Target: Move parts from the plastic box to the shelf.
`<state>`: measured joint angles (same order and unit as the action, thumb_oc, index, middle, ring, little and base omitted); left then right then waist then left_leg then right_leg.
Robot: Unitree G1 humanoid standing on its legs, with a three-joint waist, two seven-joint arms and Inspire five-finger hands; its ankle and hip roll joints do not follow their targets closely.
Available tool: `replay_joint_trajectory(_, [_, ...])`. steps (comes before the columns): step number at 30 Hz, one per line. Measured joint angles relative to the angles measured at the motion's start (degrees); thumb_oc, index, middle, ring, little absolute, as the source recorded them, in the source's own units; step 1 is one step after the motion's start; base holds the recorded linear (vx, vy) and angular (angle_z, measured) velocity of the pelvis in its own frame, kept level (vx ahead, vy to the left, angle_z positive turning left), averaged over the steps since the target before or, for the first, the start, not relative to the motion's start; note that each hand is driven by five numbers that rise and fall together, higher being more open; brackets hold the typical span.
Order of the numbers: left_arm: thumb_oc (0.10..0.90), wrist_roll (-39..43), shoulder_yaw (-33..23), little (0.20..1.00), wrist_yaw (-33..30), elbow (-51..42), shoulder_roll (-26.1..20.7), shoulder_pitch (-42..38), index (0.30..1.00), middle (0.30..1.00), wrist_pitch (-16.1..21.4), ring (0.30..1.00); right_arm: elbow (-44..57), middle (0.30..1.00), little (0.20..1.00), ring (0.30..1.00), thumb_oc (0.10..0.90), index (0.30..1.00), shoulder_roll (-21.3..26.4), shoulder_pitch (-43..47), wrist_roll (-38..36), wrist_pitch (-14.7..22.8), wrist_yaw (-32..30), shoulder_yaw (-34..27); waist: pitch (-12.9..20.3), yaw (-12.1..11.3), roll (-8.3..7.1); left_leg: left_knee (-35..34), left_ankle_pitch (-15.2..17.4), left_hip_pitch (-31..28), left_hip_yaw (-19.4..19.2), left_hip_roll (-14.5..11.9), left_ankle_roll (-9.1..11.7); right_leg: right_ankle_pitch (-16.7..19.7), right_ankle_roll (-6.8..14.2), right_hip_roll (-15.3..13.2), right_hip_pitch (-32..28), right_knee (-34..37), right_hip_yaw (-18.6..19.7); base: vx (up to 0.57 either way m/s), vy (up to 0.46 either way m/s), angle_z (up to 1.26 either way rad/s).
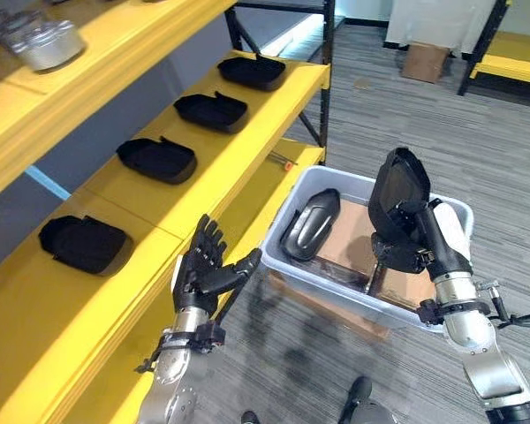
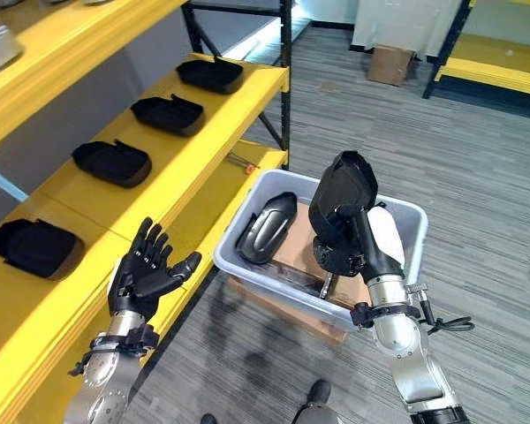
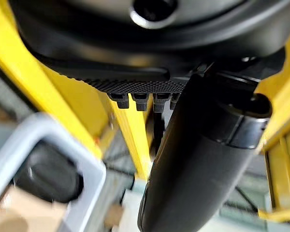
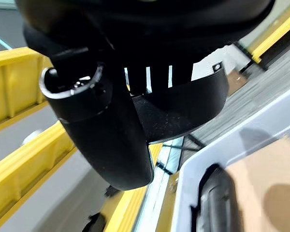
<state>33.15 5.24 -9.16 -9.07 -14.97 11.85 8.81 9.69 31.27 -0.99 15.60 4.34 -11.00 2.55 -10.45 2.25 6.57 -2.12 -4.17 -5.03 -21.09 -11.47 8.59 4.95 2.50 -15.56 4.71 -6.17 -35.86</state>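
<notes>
Right robot hand point(image 1: 405, 231) grips black part point(image 1: 397, 184); left robot hand point(image 1: 205, 262) spread; grey striped floor point(image 1: 477, 150).

Four black parts point(image 1: 82, 244) on the yellow shelf point(image 1: 247, 146) — two more at the plastic box point(image 1: 287, 256), perhaps others hidden.

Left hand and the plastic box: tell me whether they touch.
Apart. In the right eye view the left hand hangs open beside the plastic box, with yellow shelf showing between its thumb tip and the box's rim.
</notes>
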Motion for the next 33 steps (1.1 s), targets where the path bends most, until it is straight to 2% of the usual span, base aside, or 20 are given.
replay_joint_trajectory(6, [0.900, -0.34, -3.80, 1.000, -0.09, -0.08, 0.04, 1.38, 1.000, 1.000, 0.04, 1.000, 0.00, 0.300, 0.300, 0.300, 0.400, 0.300, -0.19, -0.52, 0.06, -0.02, 1.04, 0.29, -0.09, -3.63, -0.81, -2.21, 0.87, -0.10, 1.72, 1.73, -1.41, 1.05, 1.41, -1.57, -0.54, -0.14, -1.02, -0.05, 0.183, 0.23])
replay_joint_trajectory(8, [0.900, -0.34, -3.95, 1.000, -0.09, -0.09, 0.04, 1.89, 1.000, 1.000, 0.04, 1.000, 0.00, 0.300, 0.300, 0.300, 0.400, 0.300, -0.59, -0.56, 0.07, -0.02, 1.09, 0.50, -0.11, -4.13, -1.80, -2.26, 1.27, 0.09, 2.54, 2.25, -2.01, 1.31, 1.94, -2.14, -0.80, -0.16, -1.35, -0.03, 0.166, 0.20])
replay_joint_trajectory(11, [0.900, -0.61, -4.01, 1.000, -0.09, -0.04, 0.05, 3.35, 1.000, 1.000, -0.02, 1.000, 0.04, 0.300, 0.300, 0.300, 0.400, 0.300, -2.05, -0.84, 0.16, -0.01, 1.16, 0.83, -0.05, -4.16, -4.16, -2.18, 2.32, 0.75, 3.42, 3.87, -3.44, 1.40, 3.59, -3.93, -1.28, -0.18, -1.37, -0.03, 0.195, 0.20])
replay_joint_trajectory(14, [0.900, -2.24, -4.05, 1.000, -0.05, -0.02, 0.04, 3.32, 1.000, 1.000, -0.01, 1.000, 0.07, 0.300, 0.300, 0.300, 0.400, 0.300, -2.38, -1.51, 0.25, -0.04, 1.17, 0.86, 0.04, -4.01, -6.25, -2.02, 2.28, 1.80, 5.15, 6.46, -4.89, 1.92, 4.99, -6.37, -1.42, -0.41, -0.88, -0.02, 0.191, 0.31])
replay_joint_trajectory(17, [0.900, -2.55, -4.06, 1.000, 0.03, -0.08, 0.01, 3.01, 1.000, 1.000, 0.00, 1.000, 0.08, 0.300, 0.300, 0.300, 0.400, 0.300, -3.25, -2.67, 1.47, -0.11, 1.18, 0.78, 0.13, -4.04, -7.19, -1.15, 2.22, 2.90, 7.61, 8.41, -6.23, 2.24, 5.54, -8.10, -2.01, -0.54, -0.36, 0.04, 0.190, 0.53])
replay_joint_trajectory(18, [0.900, -2.55, -4.31, 1.000, -0.01, -0.02, -0.15, 3.07, 1.000, 1.000, -0.01, 1.000, 0.13, 0.300, 0.300, 0.300, 0.400, 0.300, -4.04, -3.05, 2.28, -0.10, 1.27, 0.81, 0.06, -3.94, -7.60, -0.60, 2.50, 3.54, 8.70, 9.28, -6.72, 2.56, 5.56, -8.84, -2.32, -1.25, 0.88, -0.03, 0.167, 0.86])
replay_joint_trajectory(19, [0.900, -2.57, -4.37, 1.000, 0.02, 0.05, -0.56, 3.00, 1.000, 1.000, -0.03, 1.000, 0.26, 0.300, 0.300, 0.300, 0.400, 0.300, -4.83, -4.03, 2.36, -0.17, 1.54, 0.81, 0.04, -3.12, -7.89, 0.75, 2.45, 4.40, 11.18, 10.34, -7.02, 2.67, 5.35, -9.86, -3.06, -2.31, 5.46, 0.01, 0.206, 0.92])
replay_joint_trajectory(21, [0.900, -2.56, -4.40, 1.000, 0.03, 0.09, -1.54, 3.24, 1.000, 1.000, -0.09, 1.000, 0.29, 0.300, 0.300, 0.300, 0.400, 0.300, -5.00, -4.29, 2.41, -0.41, 2.85, 1.00, -0.04, -2.74, -7.70, 1.25, 1.86, 4.13, 11.97, 10.78, -7.68, 3.31, 4.51, -10.36, -2.87, -4.64, 11.41, 0.04, 0.139, 0.81])
replay_joint_trajectory(22, [0.900, -2.55, -4.45, 1.000, 0.29, 0.62, -2.56, 2.90, 1.000, 1.000, 0.05, 1.000, 0.36, 0.300, 0.300, 0.300, 0.400, 0.300, -4.95, -4.96, 2.41, -0.38, 3.21, 1.04, -0.57, -1.97, -7.10, 1.51, 2.07, 3.66, 14.69, 11.06, -8.56, 3.61, 3.69, -9.93, -1.66, -9.53, 20.71, 0.08, 0.097, 0.83])
replay_joint_trajectory(23, [0.900, -2.56, -4.45, 1.000, 0.35, 1.18, -2.71, 2.70, 1.000, 1.000, 0.05, 1.000, 0.38, 0.300, 0.300, 0.300, 0.400, 0.300, -5.19, -5.59, 2.40, -0.36, 3.27, 0.98, -0.77, -1.06, -6.30, 1.41, 2.49, 3.37, 17.12, 10.82, -9.23, 0.31, 4.50, -8.37, -0.57, -12.58, 27.22, 0.11, 0.123, 1.21])
replay_joint_trajectory(24, [0.900, -2.54, -4.44, 1.000, 0.28, 1.67, -3.47, 2.56, 1.000, 1.000, 0.16, 1.000, 0.90, 0.300, 0.300, 0.300, 0.400, 0.300, -5.67, -6.94, 2.39, -0.14, 3.56, 1.04, -0.78, 0.56, -5.20, 1.09, 2.49, 3.93, 19.87, 9.07, -9.57, -4.92, 6.66, -1.79, -0.52, -11.75, 37.68, 0.08, 0.086, 1.00])
replay_joint_trajectory(25, [0.900, -2.55, -4.54, 1.000, 0.34, 1.75, -4.64, 2.68, 1.000, 1.000, 0.35, 1.000, 1.25, 0.300, 0.300, 0.300, 0.400, 0.300, -5.59, -7.15, 2.39, 0.59, 4.04, 1.03, -0.99, 0.34, -5.20, 0.02, 1.86, 3.96, 21.07, 8.69, -9.97, -7.47, 7.11, 2.48, 0.47, -10.00, 40.89, 0.07, 0.040, 0.90])
replay_joint_trajectory(26, [0.900, -2.54, -4.38, 1.000, 0.35, 2.23, -4.79, 2.48, 1.000, 1.000, 0.31, 1.000, 1.25, 0.300, 0.300, 0.300, 0.400, 0.300, -5.63, -7.13, 2.37, 0.96, 4.20, 1.01, -1.39, 1.04, -5.00, 0.03, 1.55, 4.34, 22.83, 8.02, -9.64, -9.96, 6.22, 7.40, 0.84, -9.07, 44.93, 0.08, 0.006, 0.90])
replay_joint_trajectory(27, [0.900, -2.56, -4.59, 1.000, 0.47, 2.31, -5.52, 2.75, 1.000, 1.000, 0.22, 1.000, 1.40, 0.300, 0.300, 0.300, 0.400, 0.300, -5.66, -7.74, 2.33, 1.22, 4.36, 0.98, -1.45, 2.24, -5.39, -0.52, 1.18, 4.94, 24.77, 7.76, -9.44, -10.66, 5.04, 12.47, 0.59, -6.12, 46.18, 0.07, -0.014, 0.89])
replay_joint_trajectory(28, [0.900, -2.57, -4.39, 1.000, 0.77, 2.28, -5.90, 2.97, 1.000, 1.000, 0.24, 1.000, 1.41, 0.300, 0.300, 0.300, 0.400, 0.300, -5.71, -7.98, 2.32, 1.25, 4.44, 0.98, -1.28, 2.20, -6.58, -1.04, 0.89, 4.75, 24.26, 8.13, -9.21, -10.42, 3.34, 14.32, 0.81, -3.74, 46.17, 0.09, -0.029, 1.08])
replay_joint_trajectory(29, [0.900, -2.62, -3.64, 1.000, 1.04, 2.63, -5.71, 2.90, 1.000, 1.000, 0.05, 1.000, 1.44, 0.300, 0.300, 0.300, 0.400, 0.300, -5.32, -8.21, 2.28, 1.39, 4.51, 0.48, -1.45, 3.01, -6.70, -1.29, 0.26, 4.94, 25.45, 8.65, -8.46, -8.25, 0.63, 15.17, -0.02, -3.12, 47.57, 0.08, -0.035, 0.68])
replay_joint_trajectory(31, [0.900, -3.10, -1.94, 1.000, 2.16, 2.22, -4.43, 4.32, 1.000, 1.000, -0.20, 1.000, 1.29, 0.300, 0.300, 0.300, 0.400, 0.300, -4.54, -8.05, 2.16, 1.31, 4.56, -0.63, -1.45, 2.06, -5.95, -0.70, 0.59, 5.10, 24.70, 8.45, -8.69, -8.11, 0.84, 15.25, -0.22, -2.86, 45.45, 0.08, -0.046, 0.42])
replay_joint_trajectory(32, [0.900, -3.09, -1.38, 1.000, 2.35, 2.24, -3.85, 4.57, 1.000, 1.000, -0.20, 1.000, 1.30, 0.300, 0.300, 0.300, 0.400, 0.300, -3.73, -8.15, 2.14, 1.45, 4.58, -0.79, -1.40, 2.37, -5.65, 0.14, 0.66, 5.54, 24.90, 8.28, -8.44, -7.93, 0.44, 15.33, -1.12, -2.75, 44.51, 0.04, -0.022, 0.34])
replay_joint_trajectory(33, [0.900, -3.10, -0.41, 1.000, 2.52, 2.22, -3.86, 4.32, 1.000, 1.000, -0.20, 1.000, 1.33, 0.300, 0.300, 0.300, 0.400, 0.300, -3.06, -8.53, 2.13, 1.59, 4.70, -1.25, -1.43, 2.75, -5.54, 0.15, 0.54, 5.66, 26.07, 8.16, -7.44, -8.29, 0.85, 15.71, -1.79, -2.56, 43.84, 0.01, -0.060, 0.43])
